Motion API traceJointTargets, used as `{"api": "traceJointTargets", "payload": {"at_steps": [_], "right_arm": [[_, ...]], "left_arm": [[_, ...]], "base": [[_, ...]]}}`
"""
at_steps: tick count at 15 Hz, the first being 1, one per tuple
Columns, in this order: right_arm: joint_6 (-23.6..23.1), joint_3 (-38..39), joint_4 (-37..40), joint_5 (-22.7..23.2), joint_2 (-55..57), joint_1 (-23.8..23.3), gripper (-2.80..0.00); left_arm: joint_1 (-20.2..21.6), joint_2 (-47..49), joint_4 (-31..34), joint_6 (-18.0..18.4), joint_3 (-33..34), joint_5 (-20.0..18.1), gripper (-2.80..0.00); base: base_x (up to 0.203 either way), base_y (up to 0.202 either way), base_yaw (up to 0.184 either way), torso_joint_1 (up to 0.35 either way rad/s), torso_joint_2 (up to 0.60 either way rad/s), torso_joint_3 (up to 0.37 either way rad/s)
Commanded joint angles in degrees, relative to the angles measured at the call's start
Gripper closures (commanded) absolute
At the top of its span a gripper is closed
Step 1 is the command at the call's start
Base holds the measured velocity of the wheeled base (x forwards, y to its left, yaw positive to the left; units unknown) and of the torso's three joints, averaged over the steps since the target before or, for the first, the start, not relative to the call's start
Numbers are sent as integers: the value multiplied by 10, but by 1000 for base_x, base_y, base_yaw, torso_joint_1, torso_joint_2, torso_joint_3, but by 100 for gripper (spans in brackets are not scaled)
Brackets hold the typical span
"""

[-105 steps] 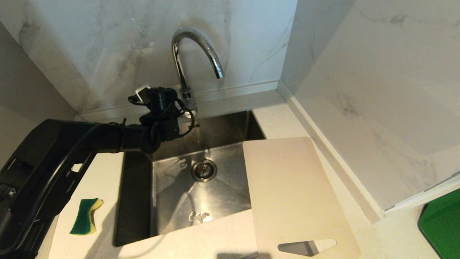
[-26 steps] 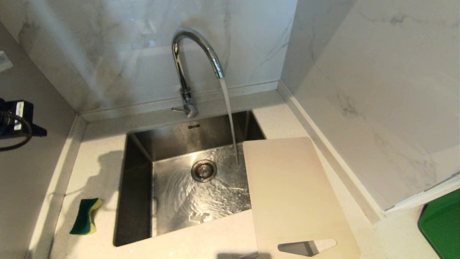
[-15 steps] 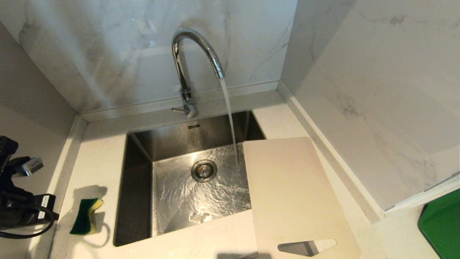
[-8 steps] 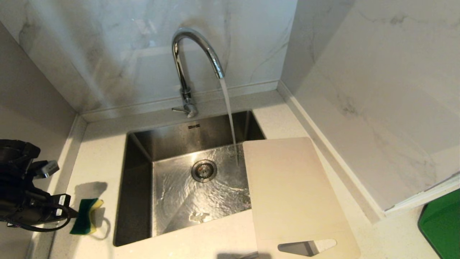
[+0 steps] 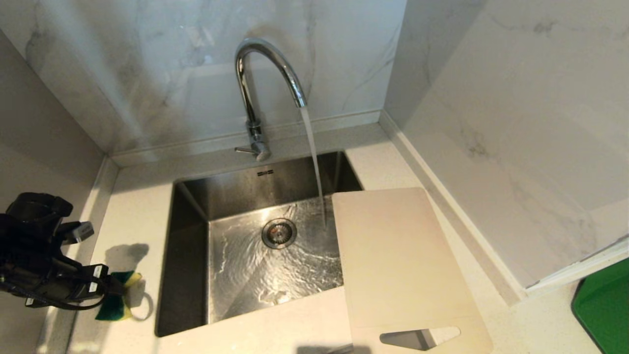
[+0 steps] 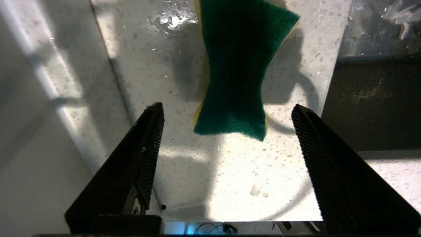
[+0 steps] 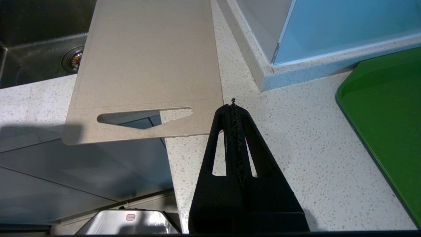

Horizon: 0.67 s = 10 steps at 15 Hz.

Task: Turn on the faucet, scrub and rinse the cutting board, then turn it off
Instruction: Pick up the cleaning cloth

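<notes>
The speckled white counter (image 5: 132, 206) wraps a steel sink (image 5: 265, 255), with marble walls close behind and to the right. The cutting board (image 5: 398, 260), a large thin beige-white rectangle with rounded corners, lies flat with its left part over the sink's right side and its handle cutout end hanging past the counter's front edge. The faucet (image 5: 260, 73), a shiny chrome gooseneck, stands behind the sink and pours a stream into the basin just left of the board's far corner. A green tray (image 7: 388, 121) sits right of the board, apart from it, with bare counter between them. The left gripper (image 6: 227, 115) hangs over the counter left of the sink, fingers spread wide on either side of the green-and-yellow sponge (image 6: 240, 65), seemingly not touching it. The right gripper (image 7: 233, 107) hovers near the board's handle end, fingers pressed together on nothing.
</notes>
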Motion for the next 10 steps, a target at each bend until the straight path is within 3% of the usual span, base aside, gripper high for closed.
{"api": "traceJointTargets", "payload": {"at_steps": [1,10], "right_arm": [[0,1,0,0,0,0,0],[0,0,0,0,0,0,0]], "left_arm": [[0,34,-6,0,-10,-1,-280],[4,66,-29,14,-28,-12,-280]], "base": [[0,0,0,0,0,0],[0,0,0,0,0,0]]}}
